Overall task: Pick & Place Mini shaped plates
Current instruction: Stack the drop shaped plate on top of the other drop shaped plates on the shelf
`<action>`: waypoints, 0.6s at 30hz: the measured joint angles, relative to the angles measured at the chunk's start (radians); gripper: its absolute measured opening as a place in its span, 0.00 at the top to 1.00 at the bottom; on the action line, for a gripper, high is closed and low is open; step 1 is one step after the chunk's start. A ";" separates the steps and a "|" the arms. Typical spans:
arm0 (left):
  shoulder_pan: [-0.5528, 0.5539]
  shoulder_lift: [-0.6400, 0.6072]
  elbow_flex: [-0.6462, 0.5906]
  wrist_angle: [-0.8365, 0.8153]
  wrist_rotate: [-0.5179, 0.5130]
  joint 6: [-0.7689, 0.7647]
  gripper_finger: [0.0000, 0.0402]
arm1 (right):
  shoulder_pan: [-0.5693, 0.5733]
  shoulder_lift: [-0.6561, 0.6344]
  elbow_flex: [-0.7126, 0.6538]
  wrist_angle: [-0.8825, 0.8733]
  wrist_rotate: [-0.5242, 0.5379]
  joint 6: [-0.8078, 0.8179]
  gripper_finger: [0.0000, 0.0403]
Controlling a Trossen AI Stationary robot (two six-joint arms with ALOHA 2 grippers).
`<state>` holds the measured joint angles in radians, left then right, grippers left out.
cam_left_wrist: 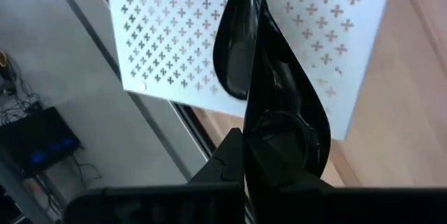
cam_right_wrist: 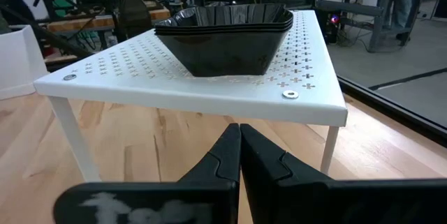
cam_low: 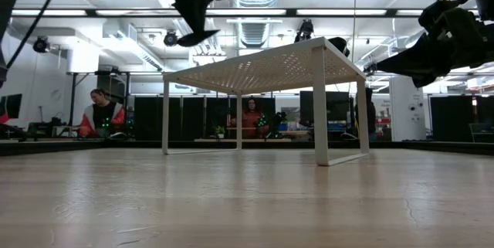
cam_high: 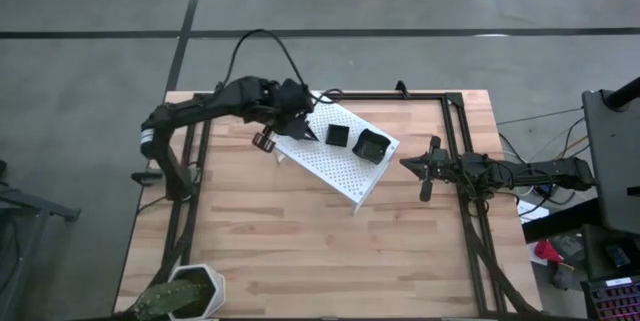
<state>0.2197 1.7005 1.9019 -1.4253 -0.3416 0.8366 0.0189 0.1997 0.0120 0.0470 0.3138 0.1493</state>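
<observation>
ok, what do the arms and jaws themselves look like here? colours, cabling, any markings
Both arms are dark, near-black, jointed links. The left arm has a black cable looping up off it and a pale band near its base end. The right arm is slimmer-looking, with loose cables trailing by its base. The left gripper and right gripper have plain glossy black jaws tapering to points. White, partly cut-off lettering marks the right gripper's base.

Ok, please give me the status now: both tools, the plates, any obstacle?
Left tool shut on teardrop plate, above rack far corner. Right tool shut, empty, beside rack. Stacked wavy plates on rack. No obstacle seen.
</observation>
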 joint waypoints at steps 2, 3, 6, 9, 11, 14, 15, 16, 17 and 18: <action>0.000 0.021 0.010 0.006 0.003 0.006 1.00 | 0.000 0.000 0.000 0.000 0.000 0.000 0.98; 0.003 0.023 0.012 0.010 0.006 0.009 1.00 | 0.000 0.000 0.000 0.000 0.000 0.000 0.98; 0.023 0.022 0.025 0.028 0.010 0.007 1.00 | 0.000 0.000 0.000 0.000 0.000 0.000 0.98; 0.036 0.032 0.057 0.035 0.004 0.004 1.00 | 0.000 0.000 0.000 0.000 0.000 0.000 0.98; 0.038 0.051 0.100 0.048 0.018 0.004 1.00 | 0.000 0.001 0.000 0.000 0.000 0.000 0.98; 0.043 0.107 0.184 0.042 0.020 0.005 1.00 | 0.000 0.000 0.000 0.000 0.000 0.000 0.98; 0.045 0.134 0.217 0.026 0.018 0.004 1.00 | 0.000 0.000 0.000 0.000 0.000 0.000 0.98; 0.046 0.162 0.248 -0.006 0.018 0.003 1.00 | 0.000 0.000 0.000 0.000 0.000 0.000 0.98; 0.046 0.193 0.280 -0.057 0.017 0.003 1.00 | 0.000 0.000 0.000 0.000 0.000 0.000 0.98; 0.045 0.217 0.294 -0.081 0.018 0.003 1.00 | 0.000 0.000 0.000 0.000 0.000 0.000 0.98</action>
<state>0.2647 1.9175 2.1960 -1.5065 -0.3239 0.8398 0.0193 0.2001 0.0120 0.0467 0.3134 0.1493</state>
